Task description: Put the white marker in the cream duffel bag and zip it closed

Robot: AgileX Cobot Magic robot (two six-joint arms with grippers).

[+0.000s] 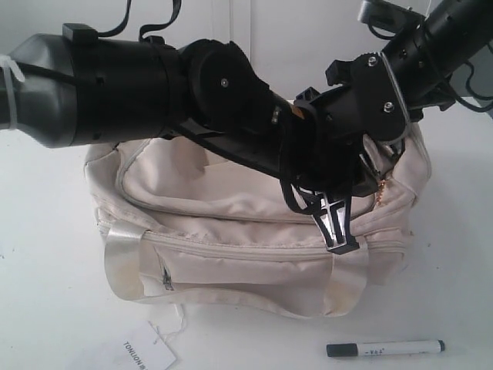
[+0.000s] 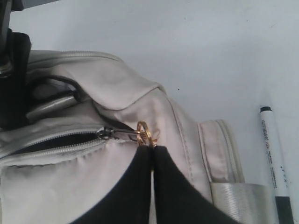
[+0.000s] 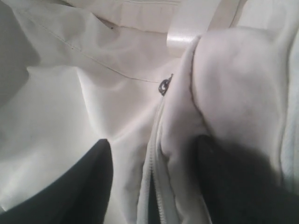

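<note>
Nearest you, the marker (image 1: 385, 348) lies flat on the table (image 1: 54, 308) in front of the bag (image 1: 231, 254), off its right front corner and clear of it. Its black cap is on the end nearer the bag's middle. Judge it light, stiff and smooth: a round barrel that will likely roll or squirt out of a skewed pinch. Take it across the middle of the white barrel, fingers square to its length. Avoid the cap, which may pull off. A paper tag (image 1: 146, 356) lies in front of the bag's left corner; don't mistake it for the marker.

The bag is soft and slumped, so expect the cloth to fold and the mouth to sag shut when nothing holds it. Its strap handles look shiny and probably slippery. The firm hold is the ring pull (image 2: 145, 133) at the bag's right end. The left gripper (image 2: 152, 150) is there, fingers pressed together with the ring pinched at their tips, as far as the wrist view shows. Beside the slider the zip shows a dark gap, so the top is at least partly open.

Further back, over the bag's top, the right gripper (image 3: 153, 140) has its fingers half open, astride a fold of cloth by the zip teeth. It grips nothing that you can see.
</note>
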